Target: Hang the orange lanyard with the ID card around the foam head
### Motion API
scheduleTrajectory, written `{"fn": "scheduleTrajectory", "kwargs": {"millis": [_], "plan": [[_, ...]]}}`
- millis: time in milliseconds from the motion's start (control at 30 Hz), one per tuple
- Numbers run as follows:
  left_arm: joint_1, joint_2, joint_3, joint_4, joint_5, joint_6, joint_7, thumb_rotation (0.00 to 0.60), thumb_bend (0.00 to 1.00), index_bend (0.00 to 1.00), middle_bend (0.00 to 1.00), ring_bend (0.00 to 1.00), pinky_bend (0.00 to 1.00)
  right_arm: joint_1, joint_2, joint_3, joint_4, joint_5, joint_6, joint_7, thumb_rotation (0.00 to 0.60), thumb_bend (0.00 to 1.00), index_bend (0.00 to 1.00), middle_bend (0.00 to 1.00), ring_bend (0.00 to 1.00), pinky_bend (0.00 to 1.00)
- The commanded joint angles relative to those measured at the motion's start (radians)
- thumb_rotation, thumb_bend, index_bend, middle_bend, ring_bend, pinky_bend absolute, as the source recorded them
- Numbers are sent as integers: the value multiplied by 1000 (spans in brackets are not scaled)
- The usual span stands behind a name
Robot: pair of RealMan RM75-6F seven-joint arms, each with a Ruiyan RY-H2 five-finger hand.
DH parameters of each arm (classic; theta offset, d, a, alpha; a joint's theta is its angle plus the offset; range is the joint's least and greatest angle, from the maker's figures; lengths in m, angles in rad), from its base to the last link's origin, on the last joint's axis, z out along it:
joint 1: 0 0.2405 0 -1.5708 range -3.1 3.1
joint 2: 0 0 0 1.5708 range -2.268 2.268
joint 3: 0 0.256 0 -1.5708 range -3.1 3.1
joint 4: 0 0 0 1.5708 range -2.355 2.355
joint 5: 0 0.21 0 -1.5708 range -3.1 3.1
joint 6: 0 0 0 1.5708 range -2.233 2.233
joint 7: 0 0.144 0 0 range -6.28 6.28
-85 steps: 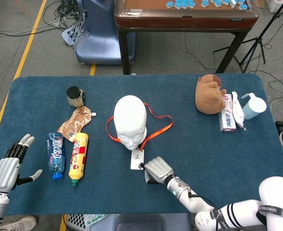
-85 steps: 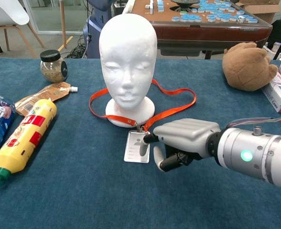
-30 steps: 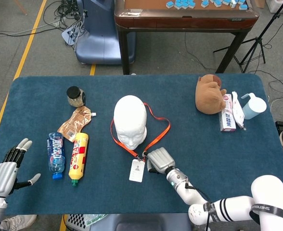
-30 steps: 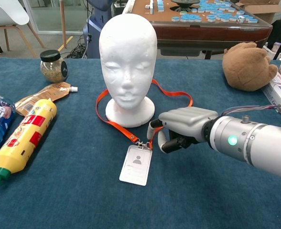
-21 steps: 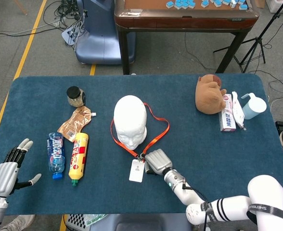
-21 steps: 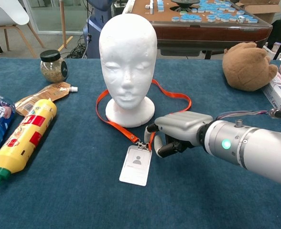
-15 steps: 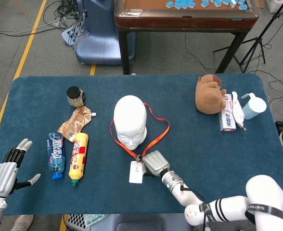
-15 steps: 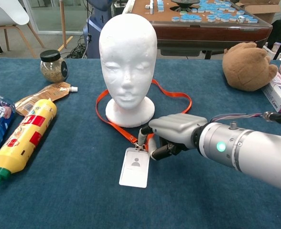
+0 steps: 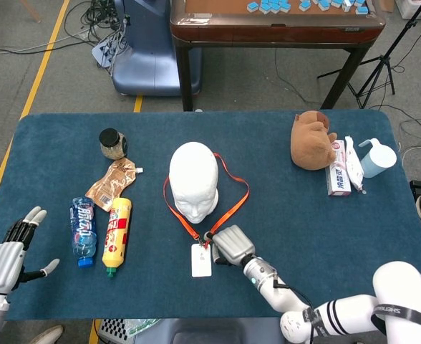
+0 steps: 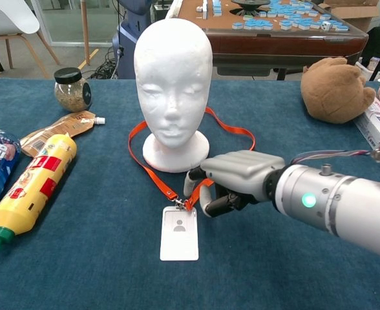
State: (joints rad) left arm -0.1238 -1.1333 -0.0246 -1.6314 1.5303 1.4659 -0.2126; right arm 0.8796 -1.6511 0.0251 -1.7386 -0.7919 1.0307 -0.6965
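Observation:
The white foam head (image 9: 193, 180) (image 10: 172, 77) stands upright mid-table. The orange lanyard (image 9: 233, 203) (image 10: 148, 172) lies on the blue cloth as a loop around the head's base, running to a point in front of it. Its white ID card (image 9: 201, 260) (image 10: 179, 242) lies flat just below the clip. My right hand (image 9: 225, 245) (image 10: 232, 182) rests on the table beside the clip, fingers curled around the strap where both sides meet. My left hand (image 9: 10, 252) hovers at the table's front left corner, fingers spread, holding nothing.
Left of the head lie a jar (image 9: 112, 142) (image 10: 72, 89), a brown pouch (image 9: 112, 183), a blue water bottle (image 9: 83, 229) and a yellow bottle (image 9: 117, 226) (image 10: 31, 187). At the far right sit a brown plush toy (image 9: 311, 140) (image 10: 335, 89), a tissue pack (image 9: 341, 172) and a pale blue cup (image 9: 377, 158).
My right hand has slid left with the strap in it. The loop has drawn narrower in front of the head and the card now lies straight. The left hand barely moved.

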Motion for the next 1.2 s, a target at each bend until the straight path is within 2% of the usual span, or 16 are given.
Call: {"fn": "scheduleTrajectory", "kwargs": {"millis": [33,200,267,333,367,467,567,700,767,867,1000,1200], "plan": [[0,0,-2,3,-4,-2,-1,600,193,0,0,0,34,-53,70,-37,-70,-72,75,16,350,782,261,1000,1000,1000],[-2,-1,-5,15,-10,-7,-2,600,193,0,0,0,34,-151,178,-110,-178,-236,228,33,350,572,241,989,1000,1000],[-3,-2,-5,22,-7,-6,7,600,193,0,0,0,34,-200,228,-145,-225,-306,297,41,351,503,241,954,998,989],[-1,-7,-8,31,-8,1,17,600,193,0,0,0,34,-251,263,-175,-246,-377,373,50,351,442,241,892,972,935],[1,-10,-10,40,-11,6,28,600,193,0,0,0,34,-290,282,-197,-251,-424,425,58,350,421,241,858,941,901],[5,-16,-12,55,-19,8,43,600,193,0,0,0,34,-377,331,-240,-250,-495,523,85,349,399,241,788,862,889],[6,-11,-9,62,-24,1,47,600,193,0,0,0,34,-448,374,-257,-237,-536,598,108,350,389,241,701,781,861],[14,-5,-12,64,-42,3,78,600,194,0,0,0,34,-526,413,-255,-201,-562,671,139,350,377,216,584,672,787],[20,-3,-15,58,-55,8,99,600,193,0,0,0,34,-558,428,-244,-179,-565,691,170,350,356,205,492,565,705],[30,-3,-17,48,-67,18,134,600,192,0,0,0,34,-589,447,-223,-137,-556,694,209,350,351,200,428,470,621],[40,4,-11,26,-73,19,148,600,193,0,0,0,34,-607,470,-205,-86,-568,663,260,350,330,200,423,461,577],[60,11,4,-6,-68,33,173,600,193,0,0,0,34,-630,473,-187,-4,-631,638,302,351,292,200,426,461,573]]}}
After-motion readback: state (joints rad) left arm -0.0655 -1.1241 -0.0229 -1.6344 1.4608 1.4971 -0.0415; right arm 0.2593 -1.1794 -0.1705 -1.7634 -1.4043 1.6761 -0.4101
